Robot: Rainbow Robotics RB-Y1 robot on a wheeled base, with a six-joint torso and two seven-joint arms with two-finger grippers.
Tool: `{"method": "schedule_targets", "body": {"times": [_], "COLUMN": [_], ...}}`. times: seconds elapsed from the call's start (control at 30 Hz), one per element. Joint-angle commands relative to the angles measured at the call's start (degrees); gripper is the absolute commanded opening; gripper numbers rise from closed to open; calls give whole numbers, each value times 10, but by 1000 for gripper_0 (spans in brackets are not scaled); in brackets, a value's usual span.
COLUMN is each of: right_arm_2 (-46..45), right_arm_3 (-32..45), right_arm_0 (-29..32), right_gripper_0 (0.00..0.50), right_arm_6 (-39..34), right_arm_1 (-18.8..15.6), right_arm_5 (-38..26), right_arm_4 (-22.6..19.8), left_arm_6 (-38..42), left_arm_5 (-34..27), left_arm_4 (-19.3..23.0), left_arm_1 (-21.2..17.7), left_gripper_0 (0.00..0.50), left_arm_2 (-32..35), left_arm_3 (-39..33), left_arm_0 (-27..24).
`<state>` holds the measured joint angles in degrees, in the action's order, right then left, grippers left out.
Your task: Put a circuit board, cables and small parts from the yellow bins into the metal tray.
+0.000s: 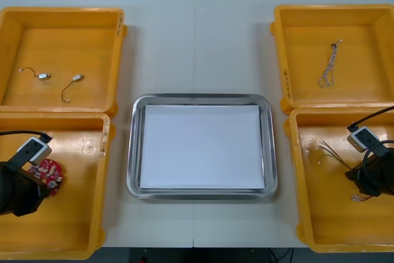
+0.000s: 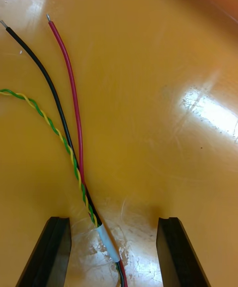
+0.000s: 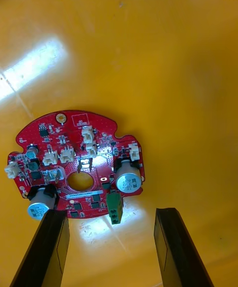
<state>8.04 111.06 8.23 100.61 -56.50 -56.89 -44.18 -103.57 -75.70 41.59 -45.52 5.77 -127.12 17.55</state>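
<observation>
Our left gripper [image 3: 111,217] hangs, fingers apart, over the circuit board [image 3: 74,168] in the near left bin [image 1: 104,146]. It looks stiff, light and fragile, so we'd pinch its rim. Our right gripper [image 2: 113,222], also apart, straddles the limp cables [image 2: 108,243] at their white sleeve.

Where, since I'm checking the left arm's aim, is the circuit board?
In the front view the board lies in the near left bin, near its middle, at the left gripper; the left wrist view shows it just beyond the open fingers.
</observation>
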Motion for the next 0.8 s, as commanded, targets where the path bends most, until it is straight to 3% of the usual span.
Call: {"method": "schedule_targets", "body": {"times": [0.03, 0.8], "right_arm_2": [8, 29], "right_arm_3": [3, -27], "right_arm_0": [11, 18], "right_gripper_0": [500, 500], "right_arm_6": [-4, -18], "right_arm_1": [-22, -17], "right_arm_5": [5, 43], "right_arm_4": [3, 12], "left_arm_6": [-36, -39], "left_arm_5": [27, 96], "left_arm_4": [-19, -37], "left_arm_1": [-23, -23], "left_gripper_0": [500, 500], "left_arm_2": [-19, -53], "left_arm_3": [-2, 33], "left_arm_0": [29, 46]}}
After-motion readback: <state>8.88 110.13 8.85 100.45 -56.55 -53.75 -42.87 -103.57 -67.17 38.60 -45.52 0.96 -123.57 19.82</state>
